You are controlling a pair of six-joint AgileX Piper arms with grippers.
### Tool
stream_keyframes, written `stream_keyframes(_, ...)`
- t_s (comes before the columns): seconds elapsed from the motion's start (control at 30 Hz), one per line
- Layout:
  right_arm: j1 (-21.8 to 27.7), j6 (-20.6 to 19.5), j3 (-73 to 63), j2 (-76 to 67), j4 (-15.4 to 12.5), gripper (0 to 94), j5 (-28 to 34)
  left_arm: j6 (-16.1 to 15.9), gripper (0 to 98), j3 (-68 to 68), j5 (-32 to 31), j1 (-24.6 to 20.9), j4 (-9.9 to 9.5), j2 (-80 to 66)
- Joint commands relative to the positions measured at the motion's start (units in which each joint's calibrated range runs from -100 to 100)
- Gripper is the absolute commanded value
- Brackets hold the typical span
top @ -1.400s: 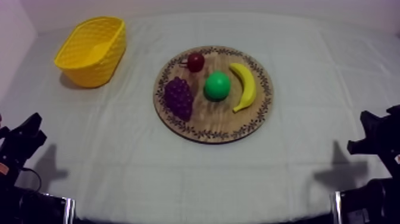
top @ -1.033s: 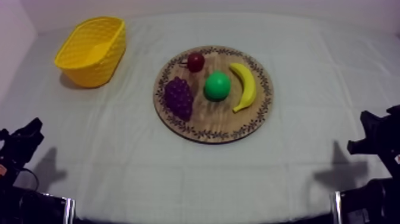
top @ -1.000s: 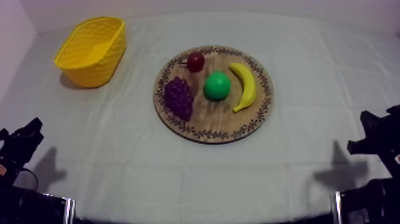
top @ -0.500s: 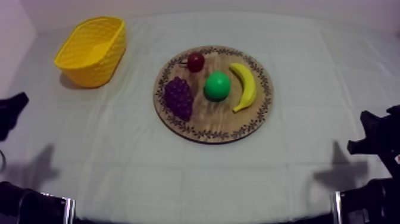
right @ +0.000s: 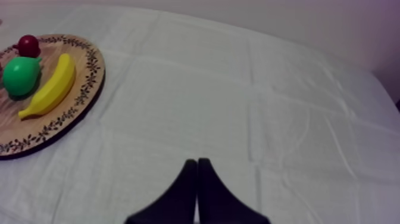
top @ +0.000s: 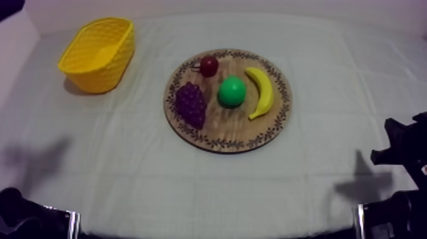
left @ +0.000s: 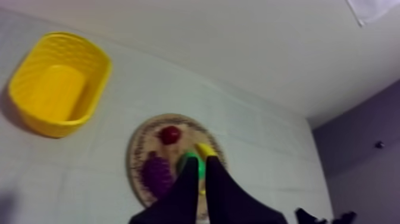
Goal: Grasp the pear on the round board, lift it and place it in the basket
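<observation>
The green pear (top: 232, 91) lies at the middle of the round wooden board (top: 219, 141), between the purple grapes (top: 190, 105) and the banana (top: 261, 91). A small red fruit (top: 209, 65) sits at the board's far rim. The yellow basket (top: 95, 54) stands empty at the far left. My left gripper (left: 201, 162) is shut on nothing, high above the table, looking down on the pear (left: 189, 159) and the basket (left: 53, 89). My right gripper (right: 197, 161) is shut on nothing, low over the cloth, well right of the board (right: 77, 101).
A dark part of my left arm (top: 9, 6) shows at the far left corner, beyond the basket. My right arm (top: 406, 149) rests at the right edge. Bare cloth lies between board and basket, and along the front of the table.
My left arm has risen from its low place at the left edge and moved up and back, its shadow now on the cloth. The right arm and all the fruit are unmoved.
</observation>
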Motion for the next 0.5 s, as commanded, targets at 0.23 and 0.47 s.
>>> stream_keyframes(0.23, 0.01, 0.03, 0.04, -0.02, -0.01, 0.3, -0.04, 5.06, 4.7, -21.45, 1.46, 12.51, -2.33, 24.78)
stream_keyframes(0.47, 0.01, 0.02, 0.04, -0.02, -0.01, 0.3, -0.04, 5.09, 5.2, -29.71, 2.79, 14.39, -1.73, 40.73)
